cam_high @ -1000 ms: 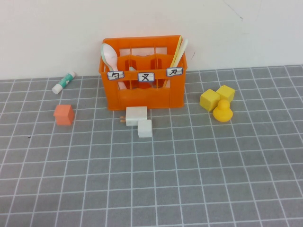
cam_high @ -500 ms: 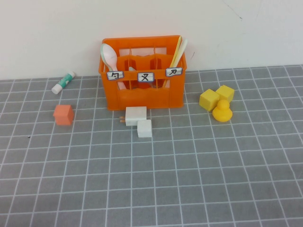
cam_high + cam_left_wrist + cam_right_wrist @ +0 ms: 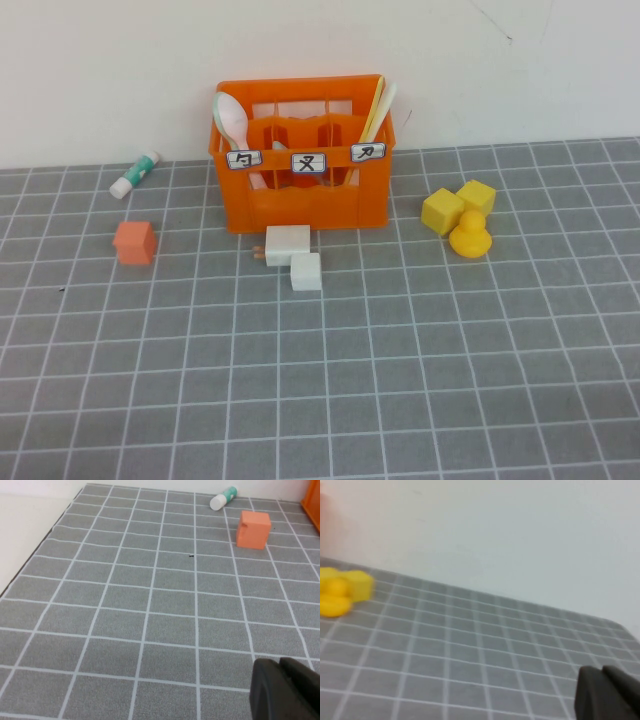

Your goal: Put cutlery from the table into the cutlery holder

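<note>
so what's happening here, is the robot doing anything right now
Nothing is being handled. Both knives already stand in the right end of the orange cutlery holder, beside a spoon at its left end. No cutlery lies on the table. The left gripper sits low over bare table on the left and holds nothing. The right gripper is shut and empty, moving over the right side.

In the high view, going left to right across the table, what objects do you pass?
Green-capped white tube → salmon cube → orange cutlery holder, white blocks in front of it → yellow cubes with the yellow duck. Neither the left gripper nor the right gripper appears in that view.
</note>
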You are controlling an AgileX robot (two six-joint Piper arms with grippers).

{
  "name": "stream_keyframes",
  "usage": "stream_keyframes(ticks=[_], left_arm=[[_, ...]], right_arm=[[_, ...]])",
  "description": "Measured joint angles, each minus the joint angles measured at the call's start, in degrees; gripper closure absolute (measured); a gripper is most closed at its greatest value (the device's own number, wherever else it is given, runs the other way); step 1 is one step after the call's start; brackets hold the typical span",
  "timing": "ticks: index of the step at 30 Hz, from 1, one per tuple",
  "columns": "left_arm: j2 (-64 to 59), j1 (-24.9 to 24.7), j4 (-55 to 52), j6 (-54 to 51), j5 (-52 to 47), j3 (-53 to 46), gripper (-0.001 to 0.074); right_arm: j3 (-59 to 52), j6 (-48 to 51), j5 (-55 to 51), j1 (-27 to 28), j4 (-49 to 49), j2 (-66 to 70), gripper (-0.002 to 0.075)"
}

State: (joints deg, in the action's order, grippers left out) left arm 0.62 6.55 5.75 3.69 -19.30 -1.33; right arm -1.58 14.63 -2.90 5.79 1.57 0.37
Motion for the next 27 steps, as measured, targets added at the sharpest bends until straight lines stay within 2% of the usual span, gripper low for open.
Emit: stream_keyframes(ticks=[3,6,11,16,23,27], left_arm=[[0.0,0.0,0.0,0.0,0.0,0.0,0.0736],[0.0,0.0,0.0,0.0,0.0,0.0,0.0736],[0.0,0.0,0.0,0.0,0.0,0.0,0.0736],[0.0,0.0,0.0,0.0,0.0,0.0,0.0736],[0.0,0.0,0.0,0.0,0.0,0.0,0.0736],[0.0,0.0,0.0,0.0,0.0,0.0,0.0736]], right_arm=[[0.0,-7.1,-2.6,1.3,3.6,-0.9,0.0729],[0.0,-13.8,-5.8,-0.1,5.4,-1.1,0.0729],[0.0,-16.4,-10.4,-3.3,5.8,-1.1,0.0729],[0.0,-14.6,-15.8,-4.3,2.9,-1.1,0.0729],[0.2,-9.3,-16.9,-4.3,1.1,-1.1,0.0729],[0.3,-4.5,-17.6,-4.3,-8.5,-1.1,0.0729]])
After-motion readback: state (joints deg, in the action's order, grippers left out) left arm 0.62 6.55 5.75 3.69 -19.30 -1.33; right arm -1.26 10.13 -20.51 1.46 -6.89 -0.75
